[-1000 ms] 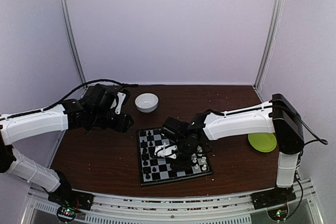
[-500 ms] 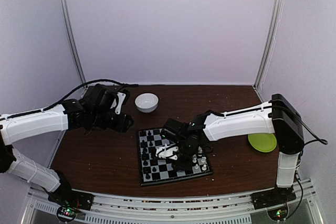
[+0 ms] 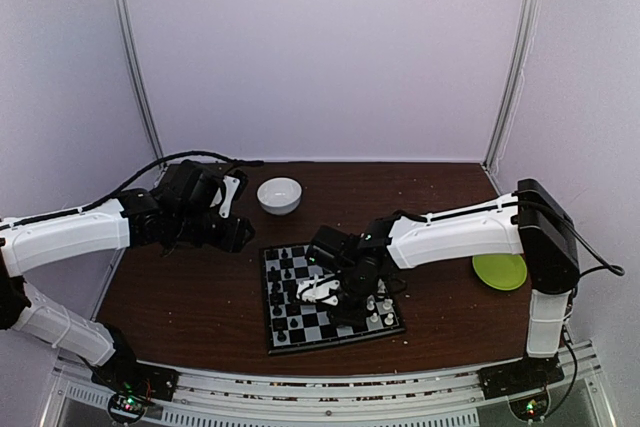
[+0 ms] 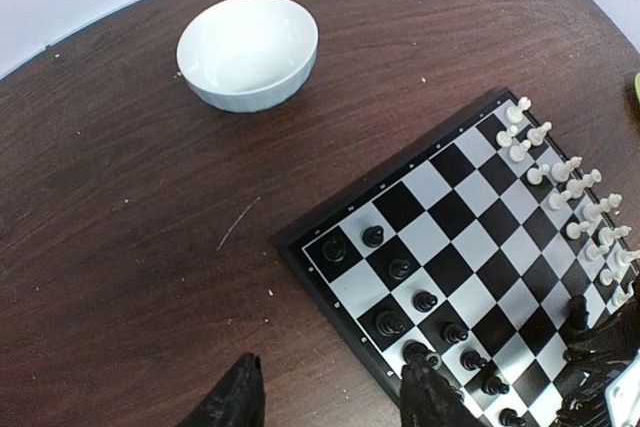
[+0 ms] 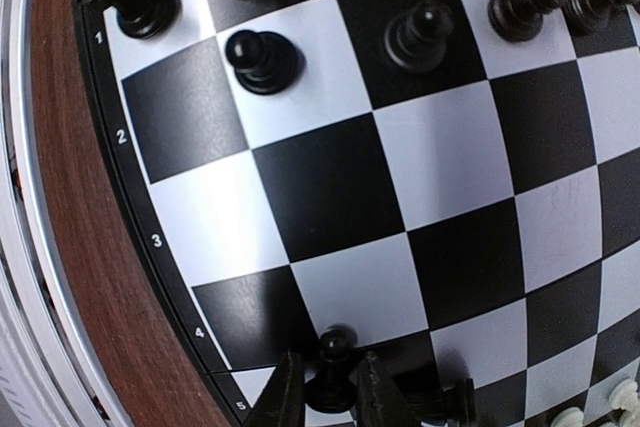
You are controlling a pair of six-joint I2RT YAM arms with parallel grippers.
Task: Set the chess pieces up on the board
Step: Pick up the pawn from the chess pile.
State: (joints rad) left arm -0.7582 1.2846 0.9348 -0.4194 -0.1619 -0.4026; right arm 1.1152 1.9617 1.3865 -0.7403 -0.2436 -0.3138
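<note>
Pawn: a small glossy black pawn [image 5: 335, 345] with a round head and flared base, on an edge square of the board [image 5: 330, 187], by its numbered rim.
Right gripper [image 5: 330, 372]: its fingers pinch the pawn from both sides.
Next move: I should lift straight up, clear of the neighbouring black pieces [image 5: 262, 59].
Board surface: flat, smooth checkered plastic on the dark wood-grain table [image 4: 130, 207].
Left gripper [image 4: 335, 402]: fingers apart and empty, left of the board.

Place: a robot lab test cell, not a home.
Enclosure: plain pale panels [image 3: 330, 47] stand behind and on both sides of the table [image 3: 200, 297], joined by metal posts [image 3: 515, 57] at its far corners.
Mounting: an aluminium rail [image 3: 330, 397] runs along the table's near edge, beside two arm bases [image 3: 130, 382] with lit circuit boards.
Cabling: a black cable [image 3: 150, 167] loops above the table's left side.
</note>
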